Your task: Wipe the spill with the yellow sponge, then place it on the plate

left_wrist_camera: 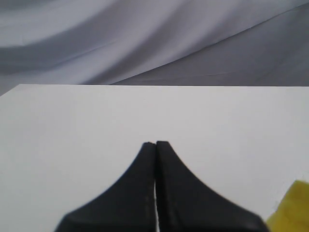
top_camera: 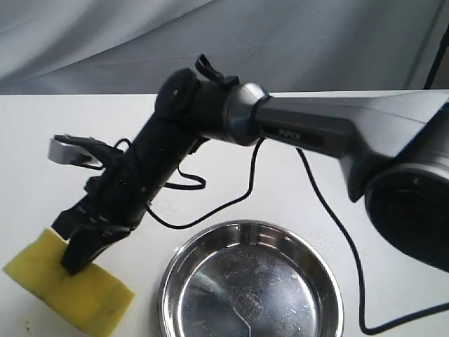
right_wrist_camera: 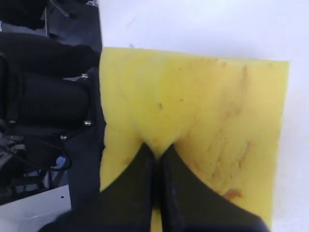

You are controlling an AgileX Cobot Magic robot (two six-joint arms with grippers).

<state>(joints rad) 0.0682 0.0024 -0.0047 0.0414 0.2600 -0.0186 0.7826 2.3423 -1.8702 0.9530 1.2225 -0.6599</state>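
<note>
The yellow sponge [top_camera: 95, 293] is held up above the white table at the front left, and its corner also shows in the left wrist view [left_wrist_camera: 293, 210]. My right gripper [top_camera: 71, 264] reaches across from the right and grips the sponge. Seen from the right wrist, the sponge [right_wrist_camera: 207, 101] is dented and has amber stains, with a fold pinched between the right gripper [right_wrist_camera: 157, 151]. The plate [top_camera: 167, 284] sits empty just right of the sponge. The spill is hidden or out of view. My left gripper [left_wrist_camera: 155, 144] is shut on nothing, over bare table.
A black cable [top_camera: 210, 210] loops across the table between the arm and the plate. Dark equipment [right_wrist_camera: 43, 96] lies past the table edge next to the sponge. Grey cloth [top_camera: 140, 42] hangs behind the table.
</note>
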